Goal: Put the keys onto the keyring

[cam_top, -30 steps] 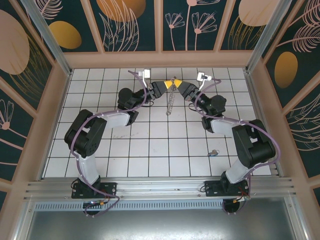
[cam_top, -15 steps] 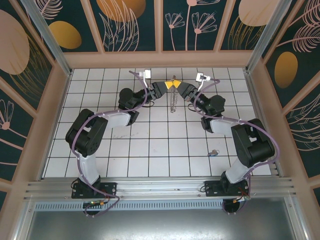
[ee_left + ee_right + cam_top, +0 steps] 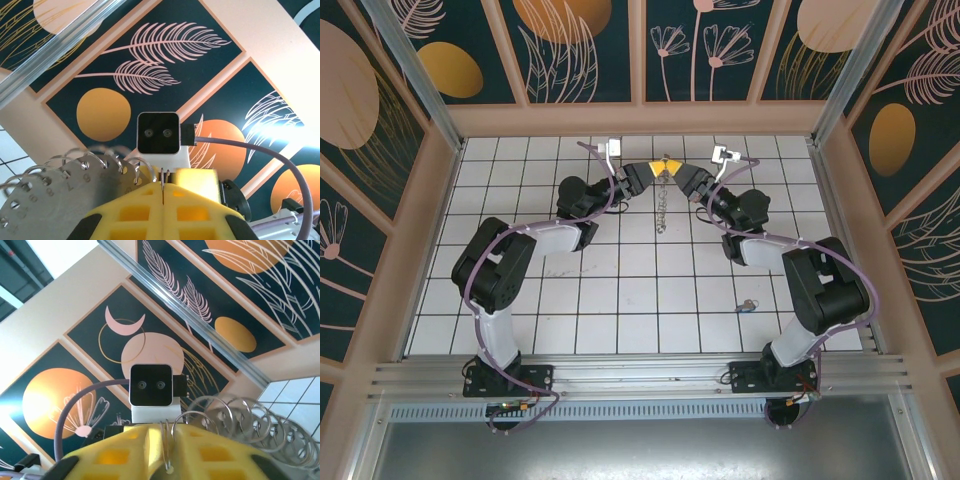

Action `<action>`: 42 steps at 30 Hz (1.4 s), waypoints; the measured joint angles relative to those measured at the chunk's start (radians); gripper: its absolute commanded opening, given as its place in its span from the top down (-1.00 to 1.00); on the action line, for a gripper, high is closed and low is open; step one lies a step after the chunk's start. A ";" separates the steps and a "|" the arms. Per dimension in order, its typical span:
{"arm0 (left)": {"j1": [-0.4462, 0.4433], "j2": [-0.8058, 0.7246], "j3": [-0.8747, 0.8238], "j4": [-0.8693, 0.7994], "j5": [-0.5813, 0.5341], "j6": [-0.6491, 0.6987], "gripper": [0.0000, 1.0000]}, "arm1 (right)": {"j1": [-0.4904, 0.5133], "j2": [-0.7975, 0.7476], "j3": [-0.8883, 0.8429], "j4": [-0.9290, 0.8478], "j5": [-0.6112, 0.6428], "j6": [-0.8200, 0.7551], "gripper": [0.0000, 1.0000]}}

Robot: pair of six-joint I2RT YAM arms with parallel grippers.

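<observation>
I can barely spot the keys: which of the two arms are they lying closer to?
The right arm: the keys lie on the tiles beside its dark elbow, while the left arm stands well off on the other side.

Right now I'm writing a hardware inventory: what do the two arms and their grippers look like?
Both arms, left arm and right arm, have chunky black joint housings with pale grey-white links. A mauve cable loops along each. The left gripper and right gripper have yellow, pocketed fingers; each wrist carries a small white-and-black camera.
</observation>
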 measured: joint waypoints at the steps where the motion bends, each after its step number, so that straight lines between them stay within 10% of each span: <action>1: 0.000 0.000 0.000 -0.011 0.003 0.011 1.00 | -0.002 -0.007 0.000 -0.019 0.000 -0.002 0.18; 9: 0.000 -0.050 0.000 -0.206 0.030 0.209 1.00 | -0.073 -0.262 -0.076 -0.362 0.073 -0.079 0.04; 23: 0.000 -0.208 -0.010 -0.553 0.010 0.608 1.00 | -0.103 -0.526 -0.054 -1.519 0.511 -0.280 0.08; 42: 0.000 -0.245 -0.092 -0.573 -0.011 0.708 1.00 | -0.076 -0.610 -0.261 -2.000 0.735 -0.009 -0.04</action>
